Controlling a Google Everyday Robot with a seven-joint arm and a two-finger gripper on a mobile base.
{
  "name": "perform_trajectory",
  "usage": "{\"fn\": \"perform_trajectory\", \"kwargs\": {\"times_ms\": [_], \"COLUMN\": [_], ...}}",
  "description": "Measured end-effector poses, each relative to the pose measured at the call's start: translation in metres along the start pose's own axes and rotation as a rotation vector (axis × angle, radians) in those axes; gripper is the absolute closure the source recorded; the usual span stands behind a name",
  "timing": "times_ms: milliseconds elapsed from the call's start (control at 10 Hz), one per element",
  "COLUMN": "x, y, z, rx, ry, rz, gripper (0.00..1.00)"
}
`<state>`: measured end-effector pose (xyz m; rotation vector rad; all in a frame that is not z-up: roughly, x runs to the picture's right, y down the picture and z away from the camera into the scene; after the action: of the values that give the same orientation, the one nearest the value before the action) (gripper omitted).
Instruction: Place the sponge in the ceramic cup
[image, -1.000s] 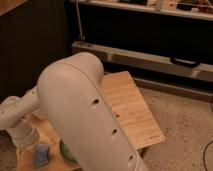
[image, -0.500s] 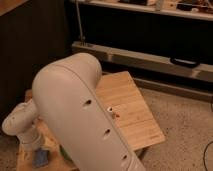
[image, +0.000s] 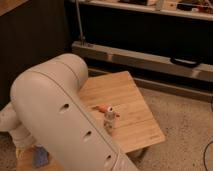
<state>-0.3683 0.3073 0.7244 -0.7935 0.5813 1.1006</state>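
The blue-grey sponge (image: 39, 158) shows at the bottom left corner, on the wooden table (image: 131, 102), partly cut off by the big white arm (image: 65, 115). My gripper (image: 31, 148) is at the wrist end of that arm, low on the left, just to the left of the sponge. The arm's bulk hides most of the gripper. The ceramic cup is hidden or out of view.
A small white bottle (image: 109, 120) stands mid-table beside the arm, with a small orange item (image: 102, 107) lying just behind it. A metal shelf rail (image: 150, 59) runs along the back. Speckled floor (image: 185, 115) lies to the right of the table.
The arm has shifted lower and to the left, uncovering the white bottle and the orange item. The sponge stays at about the same spot in the bottom left.
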Motion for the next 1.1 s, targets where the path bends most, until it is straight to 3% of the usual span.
{"fn": "perform_trajectory", "kwargs": {"times_ms": [200, 500, 600, 800, 1100], "x": [-0.001, 0.0, 0.0, -0.001, -0.007], "y": [-0.007, -0.015, -0.017, -0.015, -0.009], "z": [0.015, 0.021, 0.019, 0.015, 0.019], "rx": [0.001, -0.009, -0.013, -0.022, -0.032], "ry": [0.023, 0.018, 0.007, -0.009, -0.01], "rz": [0.025, 0.046, 0.053, 0.058, 0.044], "gripper": [0.2, 0.2, 0.23, 0.39, 0.43]}}
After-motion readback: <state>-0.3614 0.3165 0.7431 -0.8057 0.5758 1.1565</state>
